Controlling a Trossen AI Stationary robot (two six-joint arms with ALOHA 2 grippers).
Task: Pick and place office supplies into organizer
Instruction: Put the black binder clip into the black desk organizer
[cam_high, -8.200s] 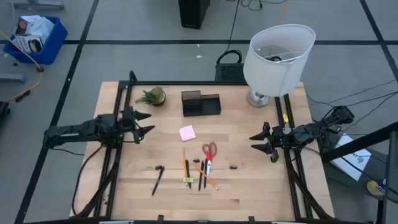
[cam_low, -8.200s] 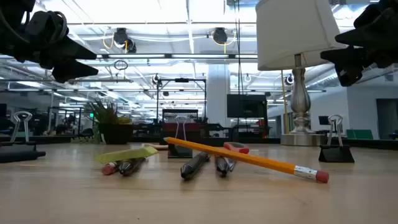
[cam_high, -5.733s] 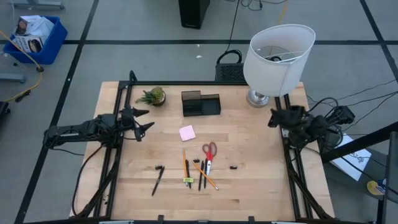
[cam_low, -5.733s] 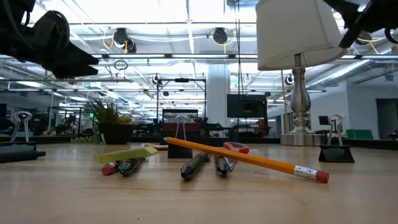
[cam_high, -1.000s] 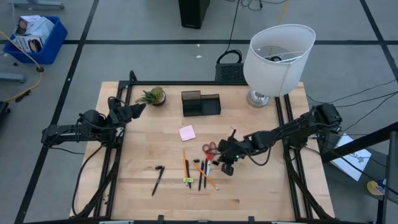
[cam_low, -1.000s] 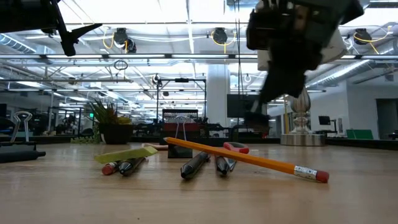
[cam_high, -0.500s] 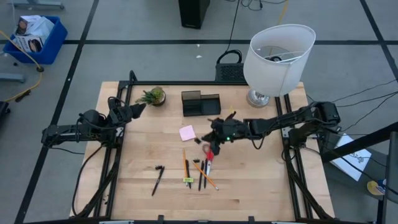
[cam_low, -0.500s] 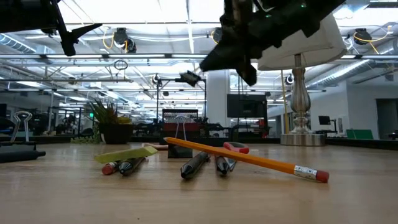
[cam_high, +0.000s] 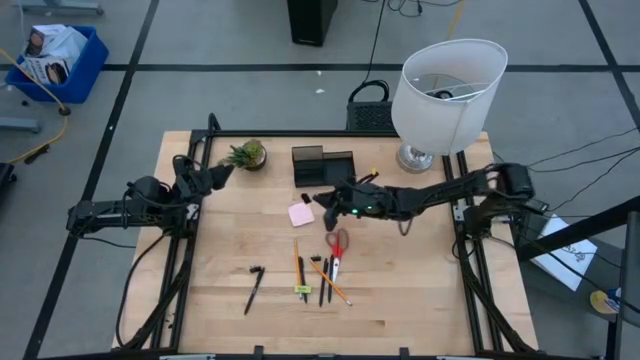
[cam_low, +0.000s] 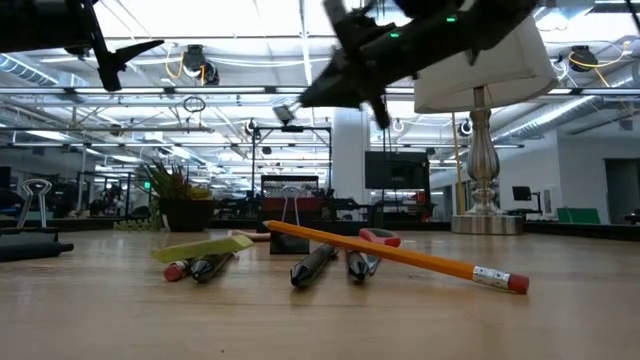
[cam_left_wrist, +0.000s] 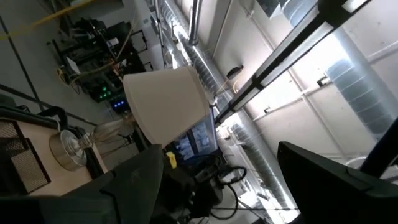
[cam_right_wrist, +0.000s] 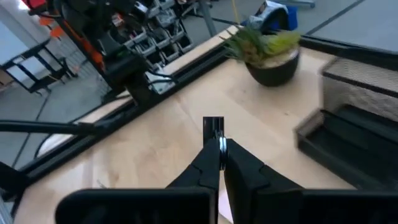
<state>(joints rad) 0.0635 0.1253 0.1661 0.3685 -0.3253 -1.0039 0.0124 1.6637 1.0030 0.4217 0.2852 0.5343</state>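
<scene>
Now the right gripper (cam_high: 322, 200) is up in the air just in front of the organizer (cam_high: 323, 167), near the pink sticky pad (cam_high: 301, 213). Its fingers are shut tight on a small black clip (cam_right_wrist: 213, 126), which shows best in the right wrist view. A second ago this gripper was down low by the red scissors (cam_high: 336, 243), and the little black clip that lay alone to the right of the scissors is gone from the table.

The organizer stands at the back of the table, between the small green plant (cam_high: 245, 154) and the big white lamp (cam_high: 445, 93). The lamp is close to the right arm's side. On the wood in front lie the scissors, orange pencils (cam_high: 330, 282), black pens (cam_high: 323, 281) and a yellow-green piece (cam_high: 302, 290). Another black pen (cam_high: 253, 291) lies apart to the left, with a tiny black bit (cam_high: 256, 270) at its top end.

The left gripper (cam_high: 221, 171) waits at the left edge near the plant, its fingers spread wide and holding nothing. It has not moved in the last second.
</scene>
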